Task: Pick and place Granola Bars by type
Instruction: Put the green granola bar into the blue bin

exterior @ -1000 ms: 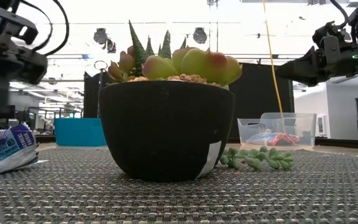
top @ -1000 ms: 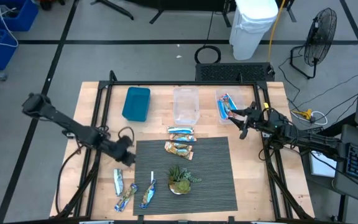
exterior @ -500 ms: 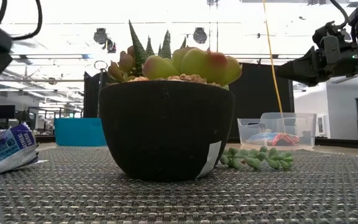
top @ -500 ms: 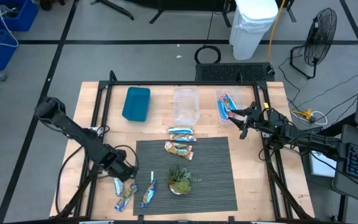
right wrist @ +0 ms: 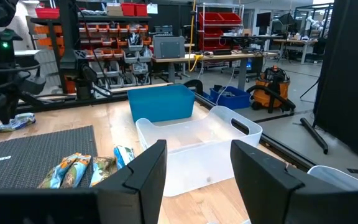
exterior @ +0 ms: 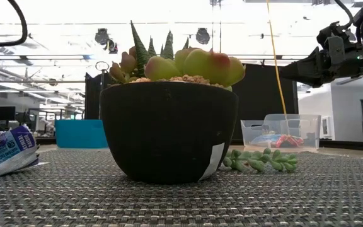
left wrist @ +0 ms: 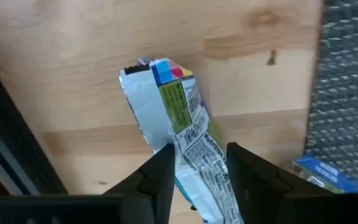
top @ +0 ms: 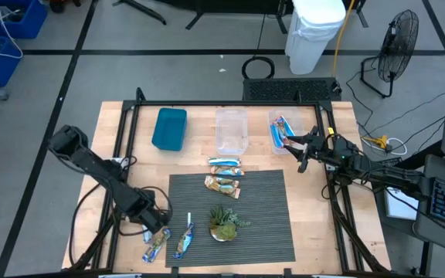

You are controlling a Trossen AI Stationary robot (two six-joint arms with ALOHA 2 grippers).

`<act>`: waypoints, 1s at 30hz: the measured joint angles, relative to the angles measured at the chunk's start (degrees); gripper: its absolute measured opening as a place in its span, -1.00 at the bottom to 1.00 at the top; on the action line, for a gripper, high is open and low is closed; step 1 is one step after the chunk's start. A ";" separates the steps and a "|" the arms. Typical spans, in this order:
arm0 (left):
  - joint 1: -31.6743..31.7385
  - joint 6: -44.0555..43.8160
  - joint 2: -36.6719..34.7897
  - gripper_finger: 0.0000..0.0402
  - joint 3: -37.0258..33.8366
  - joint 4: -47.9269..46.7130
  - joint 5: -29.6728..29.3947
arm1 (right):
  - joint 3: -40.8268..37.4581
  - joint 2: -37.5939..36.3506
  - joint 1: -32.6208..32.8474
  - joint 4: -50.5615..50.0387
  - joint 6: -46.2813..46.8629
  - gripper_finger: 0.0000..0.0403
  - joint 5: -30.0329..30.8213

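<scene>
Within the last second the left gripper [left wrist: 199, 171] has moved a little way and slightly lower beside the mat's left edge, and its fingers [left wrist: 160, 177], which were pressed together, now straddle a silvery-blue granola bar [left wrist: 179, 127] lying flat on the wood, so a pick from the loose cluster of Granola Bars [top: 157, 239] looks imminent. The right gripper [top: 300, 150] has not moved and hangs spread and empty by the clear bin [top: 283, 133]. The wrapper's back panel reads "Nutrition"; the smaller print is illegible.
</scene>
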 joint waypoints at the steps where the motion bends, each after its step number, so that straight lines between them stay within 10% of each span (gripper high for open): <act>1: -0.03 -0.58 0.09 -0.24 0.00 -0.02 -0.04 | 0.00 0.00 0.00 0.00 0.00 -0.16 0.00; 30: -1.00 -8.98 0.24 -0.23 -1.26 -4.50 -0.32 | 0.00 0.00 0.00 -0.02 0.00 -0.16 -0.01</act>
